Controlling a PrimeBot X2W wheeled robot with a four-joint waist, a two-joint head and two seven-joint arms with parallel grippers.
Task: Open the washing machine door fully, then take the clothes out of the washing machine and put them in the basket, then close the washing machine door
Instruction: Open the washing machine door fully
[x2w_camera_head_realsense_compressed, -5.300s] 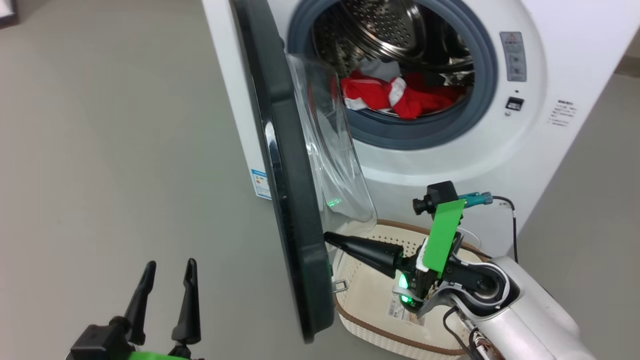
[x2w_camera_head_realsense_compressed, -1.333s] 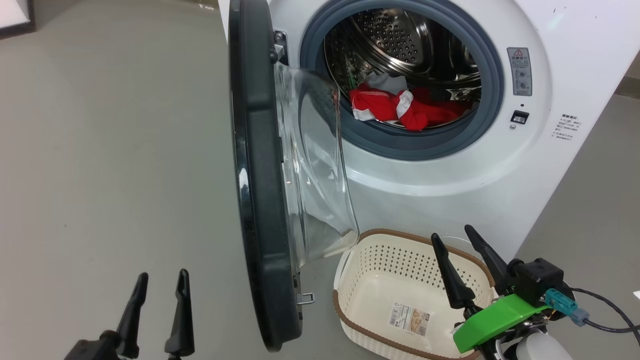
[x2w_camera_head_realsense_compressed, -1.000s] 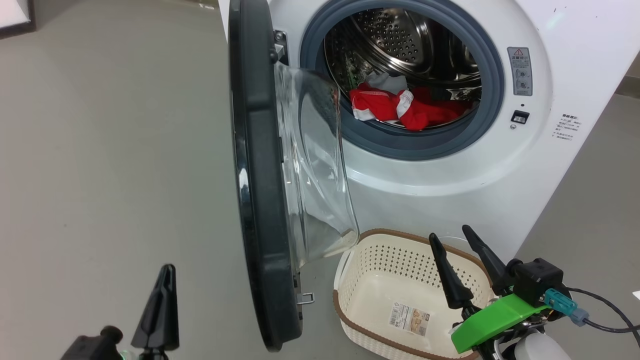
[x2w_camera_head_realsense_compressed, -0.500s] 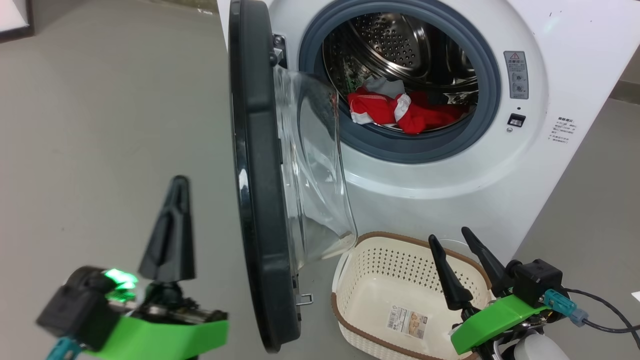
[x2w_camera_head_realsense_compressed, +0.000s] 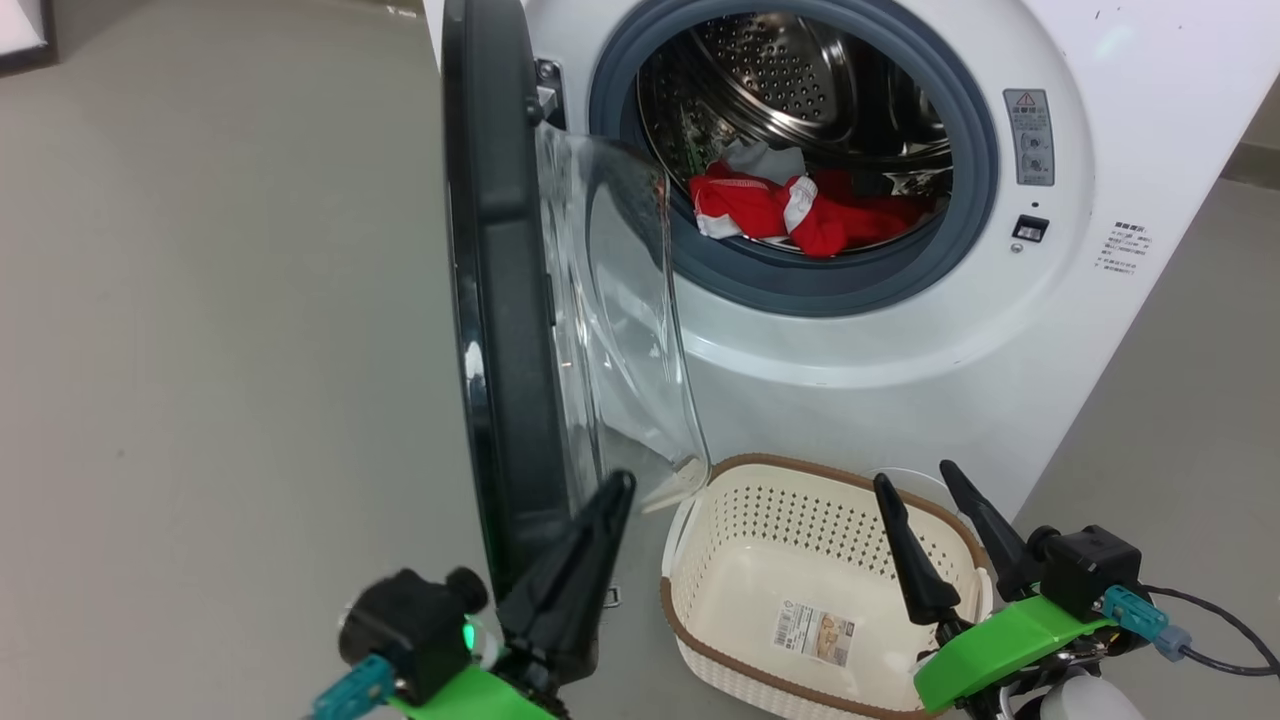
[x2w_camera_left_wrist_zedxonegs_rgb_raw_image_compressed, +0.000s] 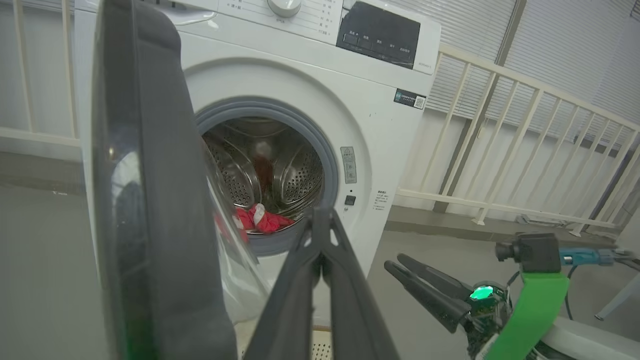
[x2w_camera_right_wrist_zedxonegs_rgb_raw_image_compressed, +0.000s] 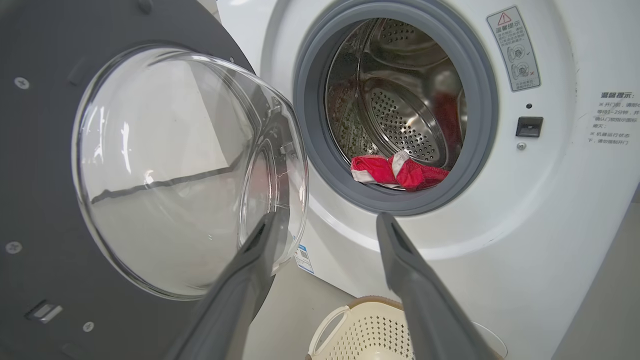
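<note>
The white washing machine (x2w_camera_head_realsense_compressed: 900, 330) stands with its black-rimmed door (x2w_camera_head_realsense_compressed: 500, 300) swung out edge-on, the glass bowl (x2w_camera_head_realsense_compressed: 620, 330) facing the drum. Red clothes (x2w_camera_head_realsense_compressed: 800, 215) with white trim lie in the steel drum, and they also show in the wrist views as the clothes (x2w_camera_left_wrist_zedxonegs_rgb_raw_image_compressed: 260, 220) (x2w_camera_right_wrist_zedxonegs_rgb_raw_image_compressed: 400, 170). The cream basket (x2w_camera_head_realsense_compressed: 790, 510) sits on the floor below the drum opening. My left gripper (x2w_camera_head_realsense_compressed: 618, 485) is shut, its tip at the door's lower rim on the glass side; I cannot tell if it touches. My right gripper (x2w_camera_head_realsense_compressed: 912, 478) hangs open over the basket's right end, holding nothing.
Grey floor spreads to the left of the door. In the left wrist view a white railing (x2w_camera_left_wrist_zedxonegs_rgb_raw_image_compressed: 500, 150) runs behind the machine on the right. A cable (x2w_camera_head_realsense_compressed: 1200, 630) trails from my right wrist.
My left gripper has shut, lifted, then swung right to the door's lower rim. The right gripper has moved away from the door and opened. The head camera has shifted slightly.
</note>
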